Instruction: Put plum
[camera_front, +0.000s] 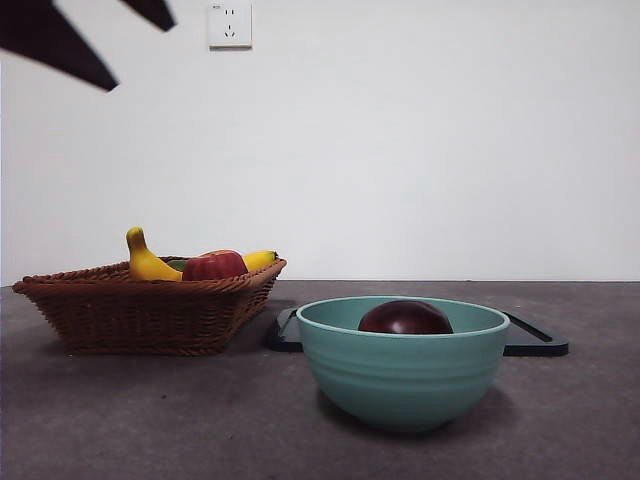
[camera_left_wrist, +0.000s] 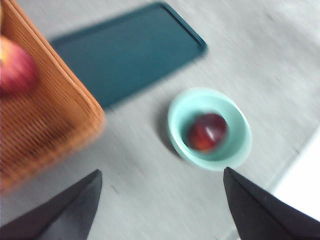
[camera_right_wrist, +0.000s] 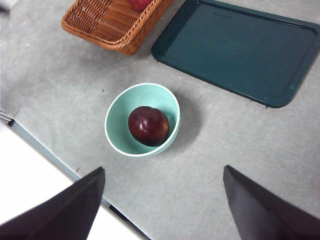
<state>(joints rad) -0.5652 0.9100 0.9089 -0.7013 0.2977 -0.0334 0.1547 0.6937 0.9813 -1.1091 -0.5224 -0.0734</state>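
Note:
The dark maroon plum (camera_front: 405, 319) lies inside a teal bowl (camera_front: 400, 378) near the table's front. From the left wrist, the plum (camera_left_wrist: 207, 131) shows blurred in the bowl (camera_left_wrist: 179, 114), well below my open, empty left gripper (camera_left_wrist: 162, 171). My right gripper (camera_right_wrist: 164, 168) is also open and empty. It hangs high over the table edge, short of the bowl (camera_right_wrist: 119, 120) with the plum (camera_right_wrist: 148, 125) in it. In the front view only black arm tips (camera_front: 60, 45) show at the top left corner.
A wicker basket (camera_front: 150, 310) to the left of the bowl holds a red apple (camera_front: 214, 266) and bananas (camera_front: 145, 262). A dark green tray (camera_front: 535, 342) lies flat behind the bowl. The right wrist view shows the table's edge (camera_right_wrist: 45, 150).

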